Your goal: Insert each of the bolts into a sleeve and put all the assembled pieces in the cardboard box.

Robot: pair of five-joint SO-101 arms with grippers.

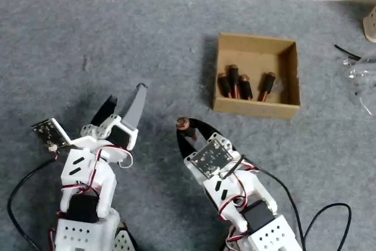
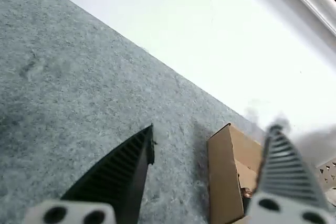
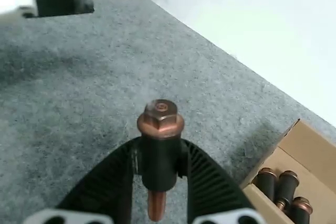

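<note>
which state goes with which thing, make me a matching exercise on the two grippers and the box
Things:
1 left gripper
2 right gripper
3 box

States:
a holds four assembled pieces
b shut on a sleeved bolt
c open, nothing between its fingers

Pairs: 1-c, 2-b, 3-a

Left arm near the worktop's front-left corner, left hand [image 1: 126,93] with fingers spread wide, pointing toward the far edge; right arm at front centre, right hand [image 1: 187,129] clamped on a sleeved bolt [image 3: 159,129].
</note>
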